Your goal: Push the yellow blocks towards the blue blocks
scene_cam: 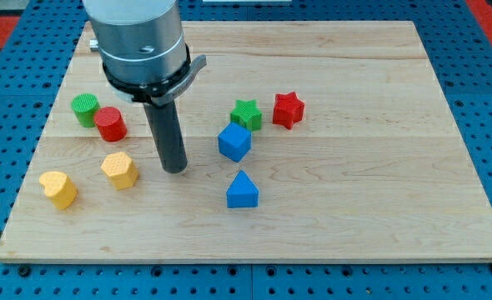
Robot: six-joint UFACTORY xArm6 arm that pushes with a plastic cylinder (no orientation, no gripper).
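My tip [176, 169] rests on the wooden board, right of the yellow blocks and left of the blue ones. A yellow hexagonal block [120, 170] lies a short way to the tip's left, not touching it. A yellow heart-shaped block [59, 189] lies further left, near the board's lower left. A blue cube [234, 142] sits to the tip's right and slightly up. A blue triangular block [243, 191] sits to the tip's lower right.
A red cylinder [110, 124] and a green cylinder [85, 109] stand together at the upper left. A green star [246, 114] touches the blue cube's top. A red star [288, 109] lies right of it. The board's edge [254, 254] runs along the bottom.
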